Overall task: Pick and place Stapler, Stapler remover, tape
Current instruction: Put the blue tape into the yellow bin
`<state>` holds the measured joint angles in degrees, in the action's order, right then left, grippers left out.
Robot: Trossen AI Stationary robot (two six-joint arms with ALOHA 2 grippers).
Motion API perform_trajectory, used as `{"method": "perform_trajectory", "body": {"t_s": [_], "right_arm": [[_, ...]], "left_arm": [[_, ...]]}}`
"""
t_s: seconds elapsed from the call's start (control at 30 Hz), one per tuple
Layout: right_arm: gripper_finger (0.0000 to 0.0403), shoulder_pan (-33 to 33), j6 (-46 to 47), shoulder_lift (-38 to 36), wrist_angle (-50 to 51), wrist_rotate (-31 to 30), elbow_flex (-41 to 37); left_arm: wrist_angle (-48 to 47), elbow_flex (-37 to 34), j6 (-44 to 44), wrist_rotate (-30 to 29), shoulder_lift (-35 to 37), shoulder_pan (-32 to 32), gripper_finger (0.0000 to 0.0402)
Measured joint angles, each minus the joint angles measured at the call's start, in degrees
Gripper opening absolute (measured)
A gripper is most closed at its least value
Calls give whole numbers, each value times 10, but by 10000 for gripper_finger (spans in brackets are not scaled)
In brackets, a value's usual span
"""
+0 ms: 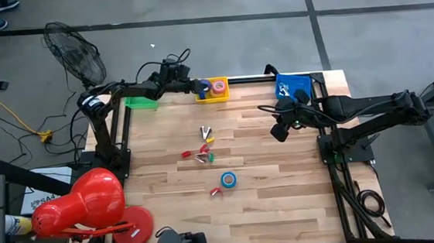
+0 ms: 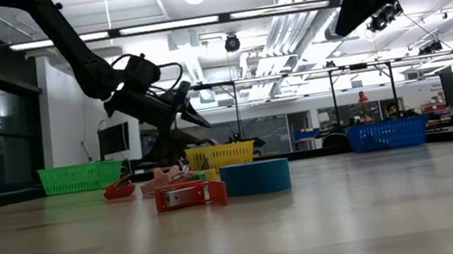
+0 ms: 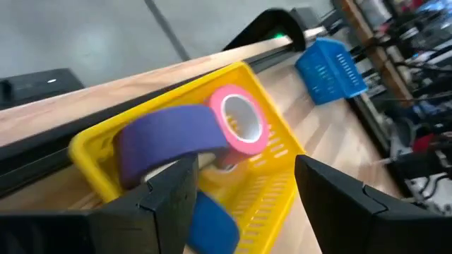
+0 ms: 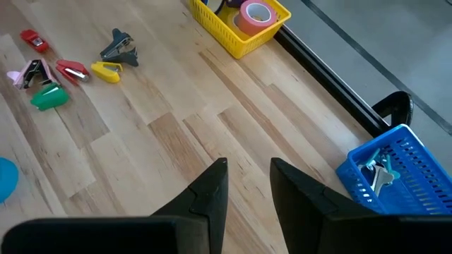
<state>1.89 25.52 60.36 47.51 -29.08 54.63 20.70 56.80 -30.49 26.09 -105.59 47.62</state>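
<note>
A yellow basket [image 3: 261, 180] stands at the table's far edge and holds a pink tape roll [image 3: 240, 123] and a purple one [image 3: 169, 141]. A blue roll [image 3: 212, 222] shows at its near rim. My left gripper [image 3: 247, 197] hovers open over the basket's left end, one finger before the purple roll. Another blue tape roll [image 1: 228, 179] lies flat mid-table. Small staplers and staple removers [image 1: 204, 150] are scattered on the wood, among them a dark remover [image 4: 118, 46] and a red stapler [image 4: 34, 40]. My right gripper [image 4: 247, 187] hangs high at the right, narrowly open and holding nothing. My left gripper has one finger [image 3: 166, 201] standing in front of the purple roll's lower edge [image 3: 152, 169] and above the blue roll. I cannot tell whether it touches either of them. Nothing sits between the two fingers.
A green basket [image 1: 141, 102] sits at the far left, and a blue basket [image 4: 395, 176] with a metal piece inside at the far right. A red lamp-like object [image 1: 84, 206] and red disc [image 1: 130, 225] stand at the near left corner. A fan [image 1: 76, 53] is beyond the table.
</note>
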Motion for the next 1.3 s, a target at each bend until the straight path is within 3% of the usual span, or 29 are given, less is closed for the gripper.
{"method": "perform_trajectory", "body": {"t_s": [0.23, 0.5, 0.67, 0.93, 1.3], "right_arm": [[99, 3, 1, 0, -2, -4, 0], [99, 19, 6, 0, -2, 6, 0], [99, 20, 4, 0, -3, 10, 0], [98, 20, -1, 0, -20, 8, 0], [98, 20, 0, 0, -22, 42, 0]], "left_arm": [[-91, 0, 58, -35, 22, 0, 232], [-106, 0, 116, -53, 50, 0, 232], [-115, 0, 195, -37, 79, -3, 232], [-202, 0, 288, -31, 127, -34, 232], [-299, 0, 341, -32, 156, -109, 232]]}}
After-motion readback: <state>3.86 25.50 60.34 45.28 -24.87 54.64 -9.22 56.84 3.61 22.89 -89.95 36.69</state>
